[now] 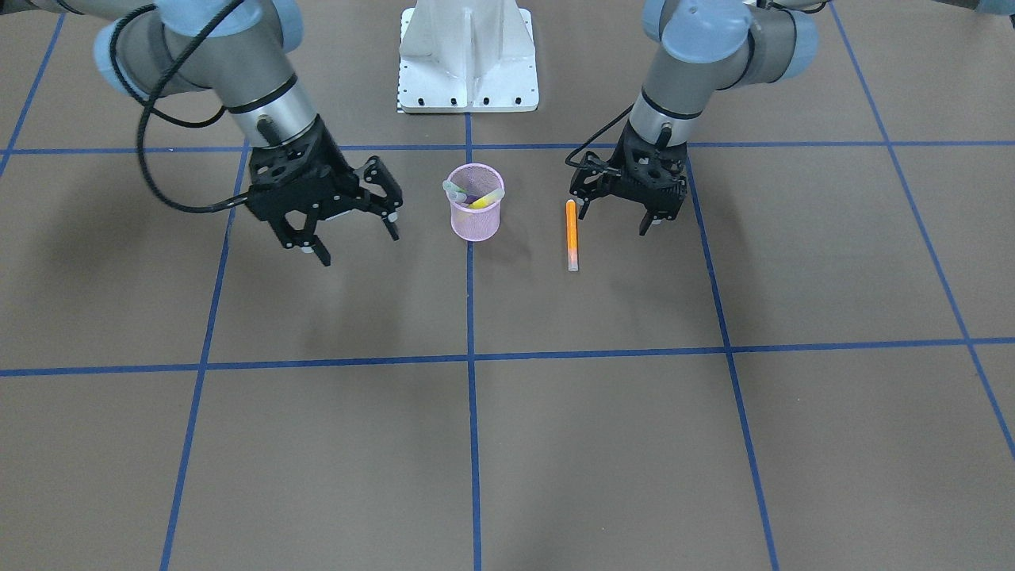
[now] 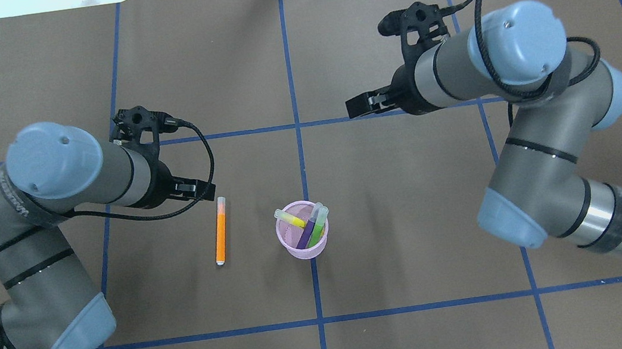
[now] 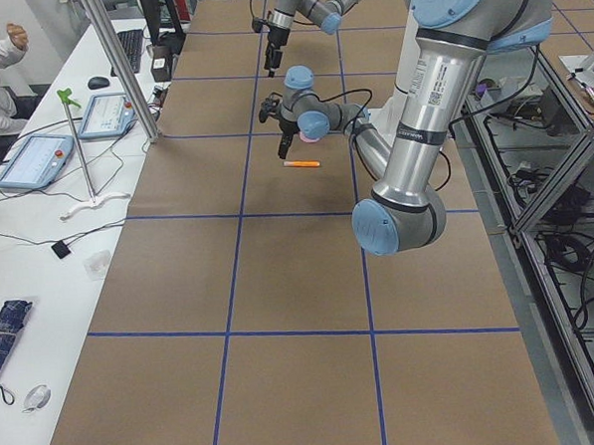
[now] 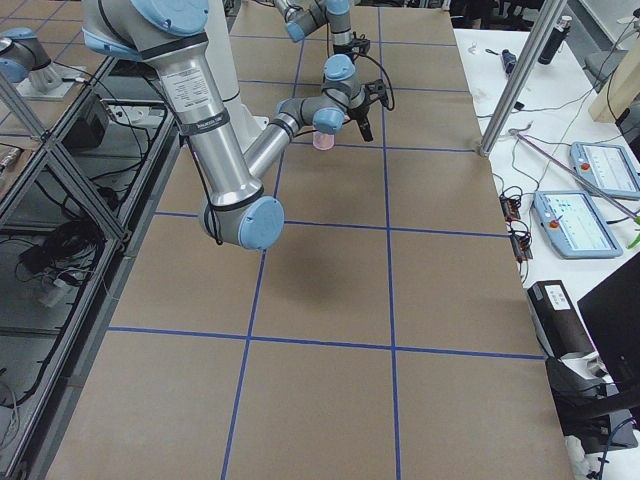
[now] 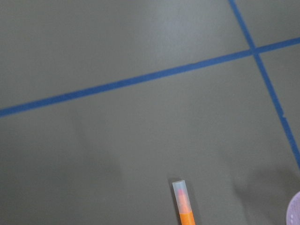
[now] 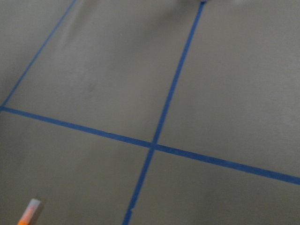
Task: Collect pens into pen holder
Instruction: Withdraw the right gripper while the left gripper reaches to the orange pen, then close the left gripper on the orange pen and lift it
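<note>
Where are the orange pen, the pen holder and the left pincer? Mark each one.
orange pen (image 2: pixel 220 231), overhead exterior view, middle of its orange barrel.
pen holder (image 1: pixel 476 224), front-facing exterior view, its front mesh wall.
left pincer (image 1: pixel 613 223), front-facing exterior view, midway between its open fingertips.

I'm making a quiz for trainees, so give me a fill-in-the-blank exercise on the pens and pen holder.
The ___ pen lies on the table, outside the pink pen holder.
The holder contains ___ pens.
The gripper nearest the lying pen is the robot's ___ one.
Missing: orange; three; left.
</note>
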{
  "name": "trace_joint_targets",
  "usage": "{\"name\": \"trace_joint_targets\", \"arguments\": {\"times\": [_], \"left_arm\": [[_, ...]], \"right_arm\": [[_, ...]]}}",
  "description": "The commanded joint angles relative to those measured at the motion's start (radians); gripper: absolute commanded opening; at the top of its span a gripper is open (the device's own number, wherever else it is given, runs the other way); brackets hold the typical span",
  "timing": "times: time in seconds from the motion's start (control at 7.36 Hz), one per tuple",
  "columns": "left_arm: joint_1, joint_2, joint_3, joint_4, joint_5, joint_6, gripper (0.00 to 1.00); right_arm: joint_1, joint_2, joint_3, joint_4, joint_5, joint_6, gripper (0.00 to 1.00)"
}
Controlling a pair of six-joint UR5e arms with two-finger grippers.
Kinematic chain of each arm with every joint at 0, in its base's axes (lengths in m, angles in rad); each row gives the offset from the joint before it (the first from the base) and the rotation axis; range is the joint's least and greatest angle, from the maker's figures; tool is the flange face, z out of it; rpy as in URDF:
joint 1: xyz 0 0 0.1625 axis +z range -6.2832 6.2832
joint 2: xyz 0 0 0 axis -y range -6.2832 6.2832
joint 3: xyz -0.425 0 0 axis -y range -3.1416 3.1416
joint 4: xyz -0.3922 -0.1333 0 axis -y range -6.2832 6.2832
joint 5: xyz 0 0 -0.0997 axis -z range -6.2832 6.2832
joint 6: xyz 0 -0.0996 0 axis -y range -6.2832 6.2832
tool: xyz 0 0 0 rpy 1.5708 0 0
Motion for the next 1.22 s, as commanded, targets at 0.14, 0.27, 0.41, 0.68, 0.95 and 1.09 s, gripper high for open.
{"name": "trace_joint_targets", "arguments": {"times": [0.14, 0.27, 0.41, 0.68, 0.95, 1.09], "left_arm": [[0.091, -0.005, 0.058, -0.001, 0.036, -0.053, 0.99], [0.098, -0.015, 0.077, -0.001, 0.036, -0.051, 0.97], [0.098, -0.032, 0.103, -0.001, 0.036, -0.051, 0.91], [0.099, -0.055, 0.13, -0.002, 0.034, -0.05, 0.69], [0.099, -0.064, 0.149, -0.004, 0.034, -0.045, 0.57], [0.099, -0.068, 0.155, -0.005, 0.034, -0.042, 0.54]], "right_arm": [[0.214, -0.038, -0.014, -0.176, 0.201, -0.23, 1.0], [0.258, -0.052, -0.023, -0.189, 0.23, -0.288, 1.0], [0.294, -0.072, -0.04, -0.187, 0.251, -0.365, 1.0], [0.332, -0.113, -0.057, -0.186, 0.258, -0.493, 1.0], [0.336, -0.121, -0.057, -0.186, 0.258, -0.498, 1.0], [0.336, -0.123, -0.057, -0.186, 0.258, -0.498, 1.0]]}}
